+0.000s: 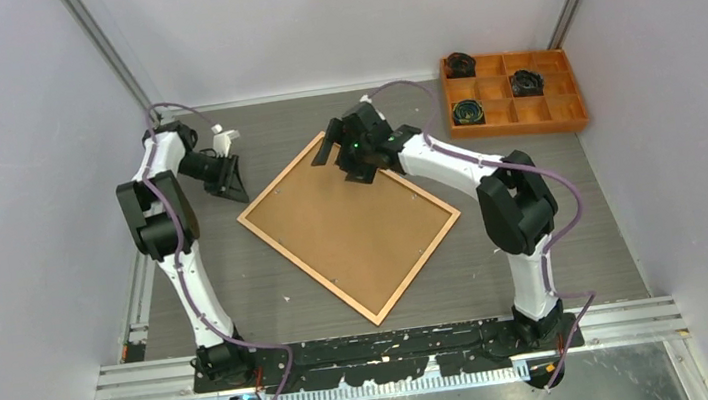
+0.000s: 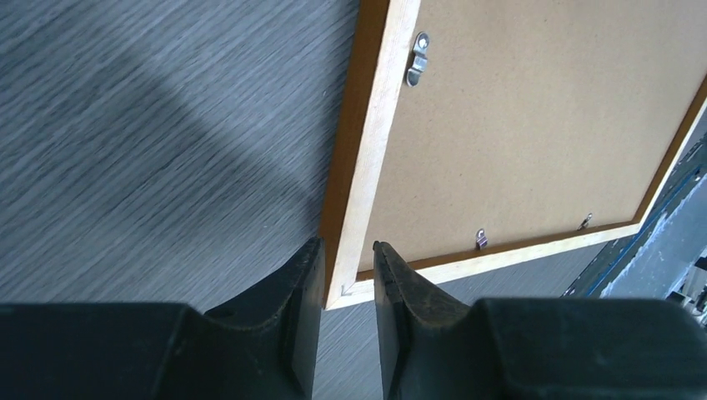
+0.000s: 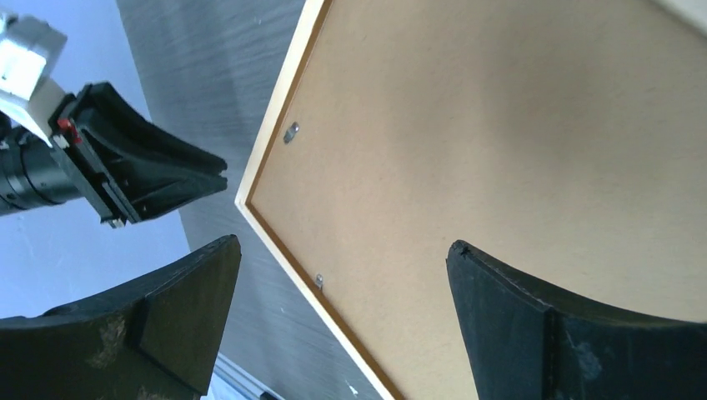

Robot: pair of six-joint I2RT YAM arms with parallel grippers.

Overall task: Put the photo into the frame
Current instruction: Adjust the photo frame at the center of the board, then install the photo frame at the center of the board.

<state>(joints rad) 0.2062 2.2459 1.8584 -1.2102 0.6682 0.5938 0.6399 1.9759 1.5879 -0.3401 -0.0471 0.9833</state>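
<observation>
Grey tabletop (image 1: 556, 237) was taken up at its middle by the frame (image 2: 363, 167), laid back up and turned cornerwise, w/ brown backing board (image 1: 348, 223) set in it. Orange tray (image 1: 523, 126) was placed at far right corner. R gripper (image 3: 346, 246) was held wide open over frame's far corner. L gripper (image 2: 347, 243) was set narrow about frame's left corner; contact couldn't be told.

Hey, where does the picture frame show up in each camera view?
Top external: the frame lies mid-picture, diamond-wise, back up.
Left wrist: upper right, one corner at the left gripper.
Right wrist: fills the centre and right.
Shared landmark: that corner beside the left gripper.
</observation>
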